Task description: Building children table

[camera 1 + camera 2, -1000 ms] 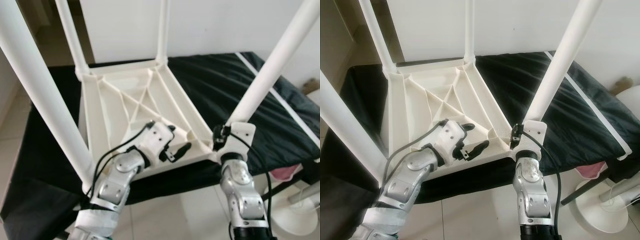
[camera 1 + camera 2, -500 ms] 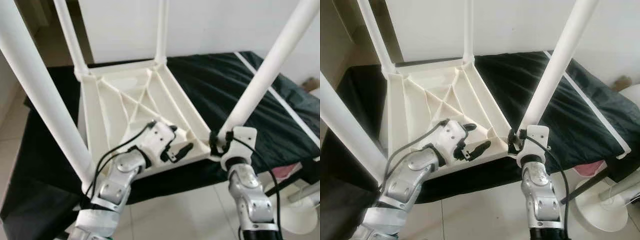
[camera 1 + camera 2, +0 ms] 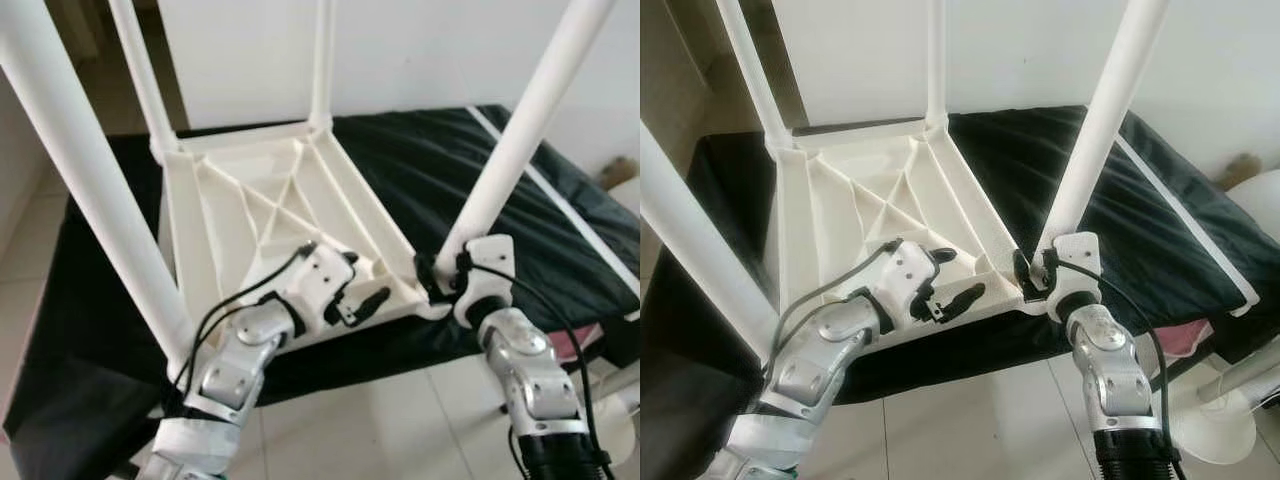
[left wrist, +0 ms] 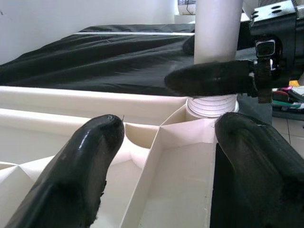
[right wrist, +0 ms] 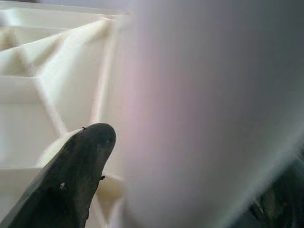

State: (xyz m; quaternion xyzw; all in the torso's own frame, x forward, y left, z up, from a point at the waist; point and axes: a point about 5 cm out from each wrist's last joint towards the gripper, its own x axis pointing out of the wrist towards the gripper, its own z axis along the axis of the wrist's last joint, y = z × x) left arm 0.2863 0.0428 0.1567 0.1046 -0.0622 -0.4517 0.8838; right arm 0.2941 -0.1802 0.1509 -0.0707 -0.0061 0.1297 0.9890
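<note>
A white plastic children's table (image 3: pixel 270 205) lies upside down on a black-covered surface, its legs pointing up. My left gripper (image 3: pixel 362 280) hovers open over the ribbed underside near the front right corner, its fingers (image 4: pixel 90 156) apart with nothing between them. My right gripper (image 3: pixel 437 275) is clamped on the base of the near-right leg (image 3: pixel 520 130), just above its socket. One black finger (image 4: pixel 209 78) of that gripper crosses the front of the leg (image 4: pixel 216 28). In the right wrist view the leg (image 5: pixel 199 109) sits close between the fingers (image 5: pixel 80 161).
The black cloth (image 3: pixel 600 240) covers a low bed or bench that ends just in front of me. A round white fan base (image 3: pixel 1210 425) and something pink (image 3: pixel 1180 340) are on the tiled floor at the right. A white wall stands behind.
My right forearm has swung out to the right while its gripper stayed at the leg base, turning around it. The leg stands slightly more upright. My left gripper has barely moved.
</note>
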